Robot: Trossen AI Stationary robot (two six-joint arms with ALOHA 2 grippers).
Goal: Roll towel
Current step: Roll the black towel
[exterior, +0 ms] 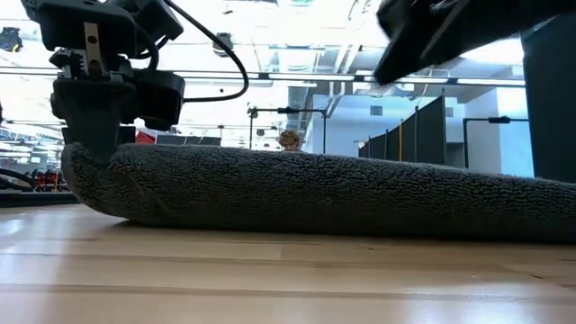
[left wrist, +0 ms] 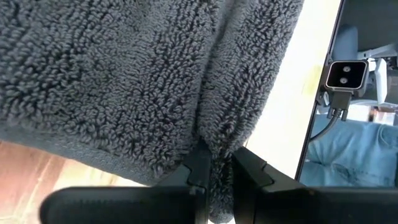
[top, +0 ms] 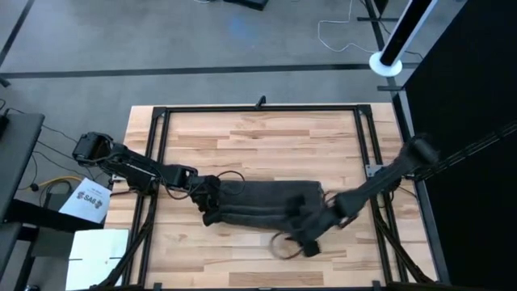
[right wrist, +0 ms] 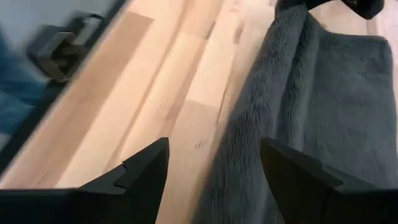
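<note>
- Left gripper (top: 208, 192), at nine o'clock of the towel (top: 266, 206), pinches a fold of its end.
- The towel lies mid-table; a thin pinch could slip.
- Right gripper (right wrist: 214, 168), released at four o'clock, could drag cloth unevenly.

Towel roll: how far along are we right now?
Done: the towel lies gathered into a long, low bundle across the table. In hand: the left gripper pinches a fold at its left end; the right gripper hangs open over the right end. Left: tightening it into a compact roll.
</note>
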